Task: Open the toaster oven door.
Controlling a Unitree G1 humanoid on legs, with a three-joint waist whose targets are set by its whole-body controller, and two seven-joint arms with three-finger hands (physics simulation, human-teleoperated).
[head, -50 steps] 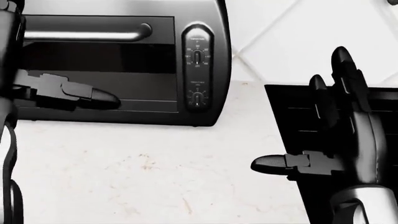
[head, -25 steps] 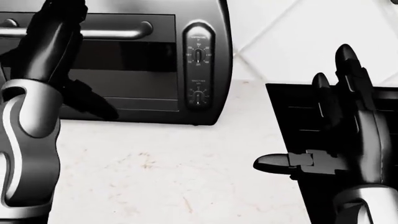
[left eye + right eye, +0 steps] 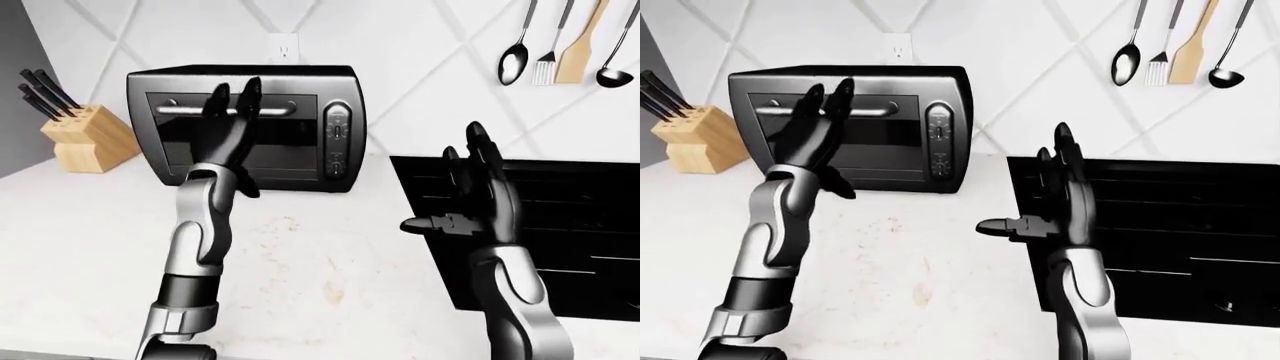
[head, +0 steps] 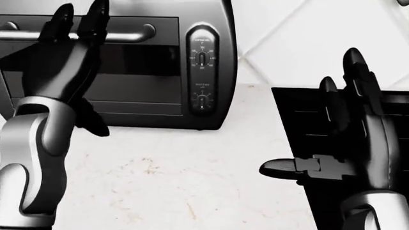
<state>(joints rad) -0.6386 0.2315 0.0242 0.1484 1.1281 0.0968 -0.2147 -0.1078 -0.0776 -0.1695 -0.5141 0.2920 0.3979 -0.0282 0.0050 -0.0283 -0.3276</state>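
Observation:
The black toaster oven (image 3: pixel 300 90) stands on the white counter against the wall, with its door shut. Its silver door handle (image 4: pixel 128 33) runs across the top of the glass door, and two knobs (image 4: pixel 203 79) sit on the panel to the right. My left hand (image 3: pixel 240 139) is open, with its fingers (image 4: pixel 96 19) pointing up in front of the handle and its thumb low against the door. The fingers are not closed round the handle. My right hand (image 3: pixel 445 180) is open and empty, held upright over the left edge of the black cooktop.
A black cooktop (image 3: pixel 570 240) is set into the counter (image 3: pixel 320 262) at the right. A wooden knife block (image 3: pixel 85 139) stands left of the oven. Utensils (image 3: pixel 560 41) hang on the wall at the upper right. An outlet (image 3: pixel 283 49) is above the oven.
My left hand has come in from the upper left and down to the handle's height, still fingers-up. My right hand has stayed where it was.

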